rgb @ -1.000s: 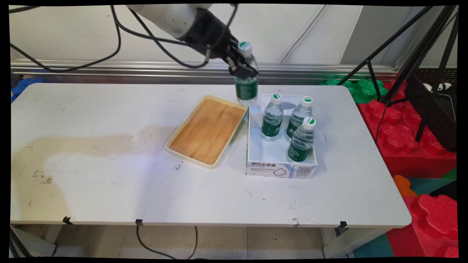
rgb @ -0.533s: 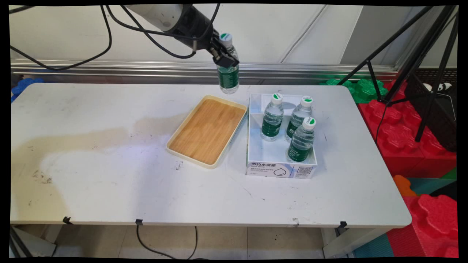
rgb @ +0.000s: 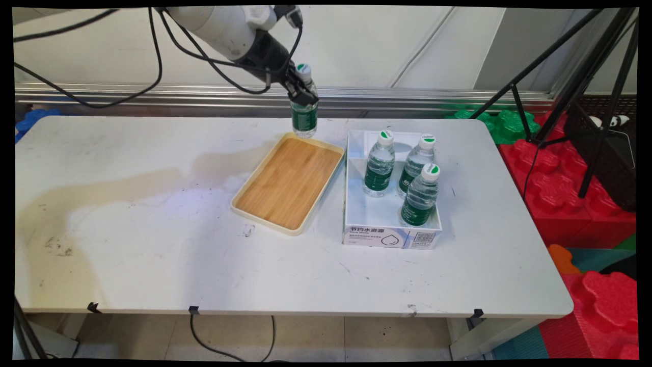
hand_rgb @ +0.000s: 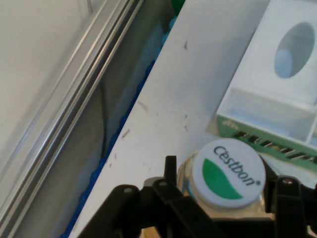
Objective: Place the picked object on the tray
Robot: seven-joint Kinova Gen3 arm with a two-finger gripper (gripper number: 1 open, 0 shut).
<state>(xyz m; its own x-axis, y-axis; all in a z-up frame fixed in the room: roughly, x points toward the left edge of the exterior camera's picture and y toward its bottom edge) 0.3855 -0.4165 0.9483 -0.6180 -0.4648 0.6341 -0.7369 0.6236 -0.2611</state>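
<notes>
My gripper [rgb: 301, 95] is shut on a water bottle [rgb: 304, 116] with a green label and a white cap. The bottle hangs upright in the air above the far corner of the wooden tray [rgb: 288, 182]. In the hand view the bottle's white and green cap [hand_rgb: 227, 173] sits between my fingers [hand_rgb: 171, 171]. To the right stands a white box [rgb: 391, 238] with three more bottles [rgb: 379, 164] upright in it. The box's far end [hand_rgb: 267, 106] shows in the hand view.
Black cables [rgb: 153, 61] hang from the arm over the table's far left. A black tripod [rgb: 570, 76] and red foam blocks [rgb: 560, 188] stand off the table's right side. A metal rail [rgb: 433, 97] runs along the wall behind the table [rgb: 153, 244].
The gripper has carried the bottle left, away from the white box, first rising and then dropping lower above the tray's far corner.
</notes>
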